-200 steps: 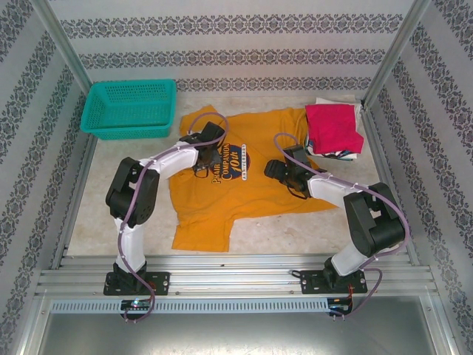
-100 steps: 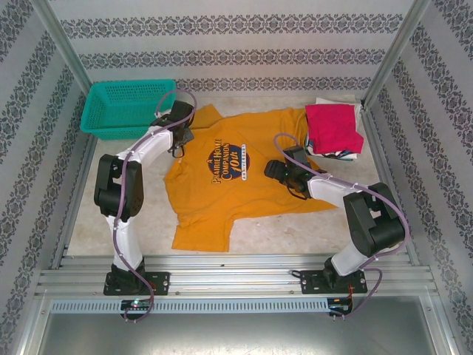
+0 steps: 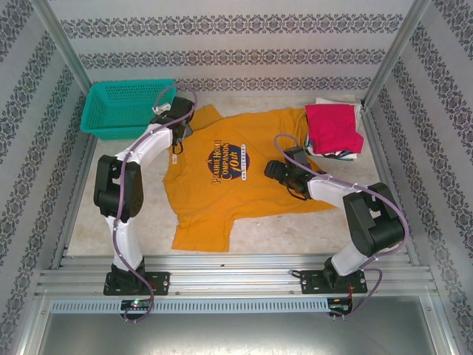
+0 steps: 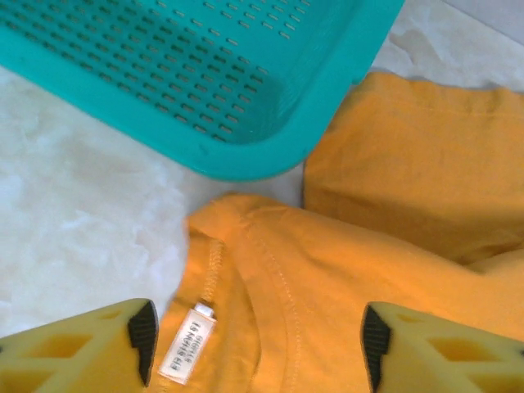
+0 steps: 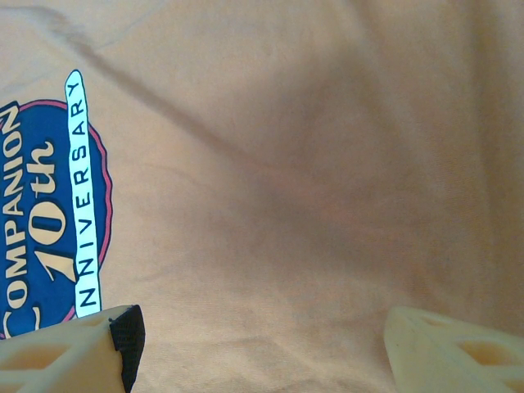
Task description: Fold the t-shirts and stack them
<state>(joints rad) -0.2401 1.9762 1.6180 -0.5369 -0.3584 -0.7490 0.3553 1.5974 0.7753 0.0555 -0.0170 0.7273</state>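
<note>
- Currently the left tool (image 4: 258, 348) gapes empty over the collar of the mustard t-shirt (image 3: 214, 196), beside the teal basket (image 3: 126, 111).
- Right tool (image 5: 262, 344) gapes empty to the right of its lettering.
- Shirt lies spread on the bench (image 3: 295, 229).

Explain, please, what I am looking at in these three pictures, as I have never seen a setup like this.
These are two robot arms bolted to the near edge of a table. The wide picture comes from a fixed camera above and behind them. The other two come from a small camera on each wrist, looking out past that gripper's own two fingers.

A mustard-orange t-shirt lies spread out, print up. A teal basket sits at the far left. At the far right, a crimson-red shirt tops a folded pile.

The left gripper is open above the orange shirt's collar. The right gripper is open beside the chest print. Neither holds anything.
</note>
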